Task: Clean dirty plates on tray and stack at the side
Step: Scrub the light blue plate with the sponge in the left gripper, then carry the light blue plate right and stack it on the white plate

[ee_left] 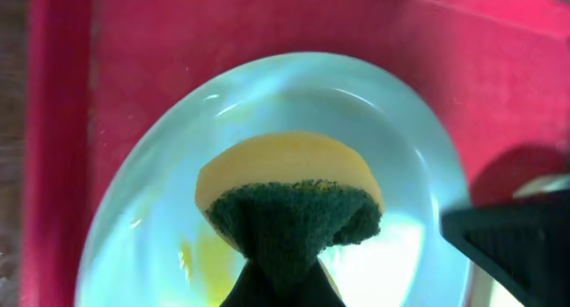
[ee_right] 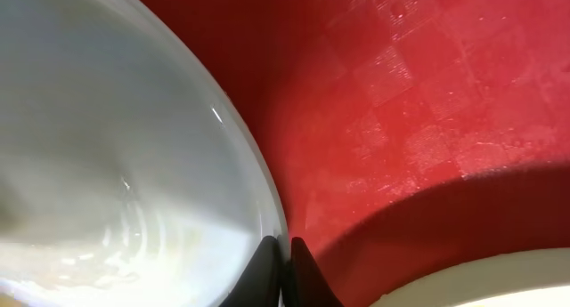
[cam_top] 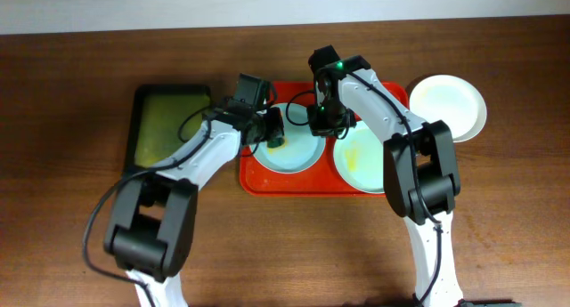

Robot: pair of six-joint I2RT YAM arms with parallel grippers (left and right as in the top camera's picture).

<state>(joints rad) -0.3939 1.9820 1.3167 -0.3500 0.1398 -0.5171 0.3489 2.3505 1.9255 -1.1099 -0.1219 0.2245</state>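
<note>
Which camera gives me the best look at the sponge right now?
Left wrist: the sponge fills the centre, yellow body and green scouring face, on the pale blue plate. Overhead shows only a small dark patch under the left gripper. Right wrist doesn't show it.

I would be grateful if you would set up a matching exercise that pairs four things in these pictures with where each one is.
Things:
1. pale blue plate
2. white plate
3. sponge
4. olive-green tray

Places:
A. pinched in the left gripper
B. on the table, left of the red tray
C. lying directly on the red tray
D. on the table, right of the red tray

Pairs: 1-C, 2-D, 3-A, 4-B
</note>
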